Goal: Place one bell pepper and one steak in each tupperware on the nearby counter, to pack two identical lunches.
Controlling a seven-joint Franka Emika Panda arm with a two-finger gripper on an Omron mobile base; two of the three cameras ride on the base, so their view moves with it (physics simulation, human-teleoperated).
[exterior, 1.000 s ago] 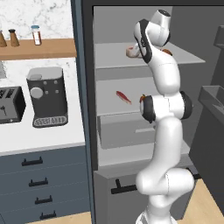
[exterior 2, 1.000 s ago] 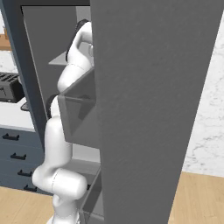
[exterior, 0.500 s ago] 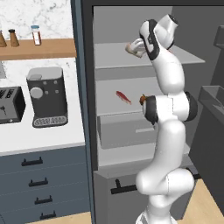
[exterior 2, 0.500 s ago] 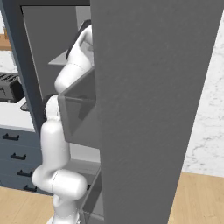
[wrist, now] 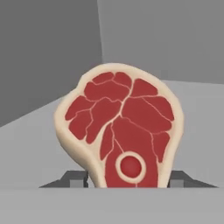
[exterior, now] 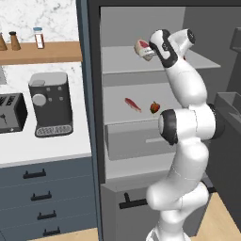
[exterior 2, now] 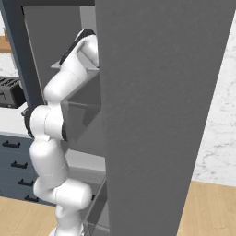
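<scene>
White robot arm (exterior 2: 55, 138) reaching up into an open grey fridge (exterior 2: 156, 115), beside blue drawers (exterior 2: 14, 161) and a toaster (exterior 2: 9, 91).

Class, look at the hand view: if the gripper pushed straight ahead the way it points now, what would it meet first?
The steak, which already stands between the gripper fingers. Past it lies the grey fridge shelf and probably the back wall; depth is unclear.

steak (wrist: 120, 131): its lower edge hides behind the grey band, covering most of both fingertips (wrist: 72, 179)
toaster (exterior: 10, 113): cut off by the left picture edge
shelf bottles (exterior: 38, 37): too small to identify
</scene>
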